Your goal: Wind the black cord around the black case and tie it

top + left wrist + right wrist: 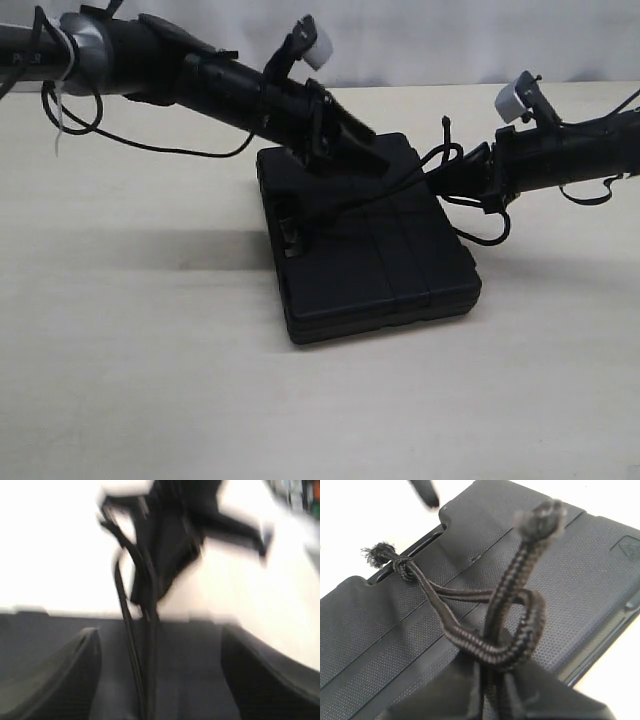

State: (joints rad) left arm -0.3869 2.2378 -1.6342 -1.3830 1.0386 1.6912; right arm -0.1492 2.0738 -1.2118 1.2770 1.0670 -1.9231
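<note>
The fingers (65,680) of the left gripper (159,645) are spread wide, and nothing is held between them. The cord (145,680) is seen running through the gap, apart from both fingers. This view is blurred, so whether the fingertips touch the lid cannot be told.

The fingers (445,695) of the right gripper (495,690) are pressed together on the cord. A thick doubled bend of it is pinched just at their tips. From that pinch one frayed end (540,515) is stood up in the air. A thinner pair of strands is drawn across the ribbed lid to a small frayed knot (382,555), which is lodged at the edge of the handle slot.

In the exterior view the case (380,260) is laid flat on the table (150,380) at the centre of the frame, with its corner nearest the camera at lower centre. The left gripper is placed over the upper edge of the case, and the right gripper is held just beside the upper right edge. The cord is stretched as a thin line across the lid from the right edge toward the slot on the left edge. Broad bare tabletop is seen left of the case, along the whole lower frame and at lower right. Only a narrow strip is seen behind the case at upper centre.
</note>
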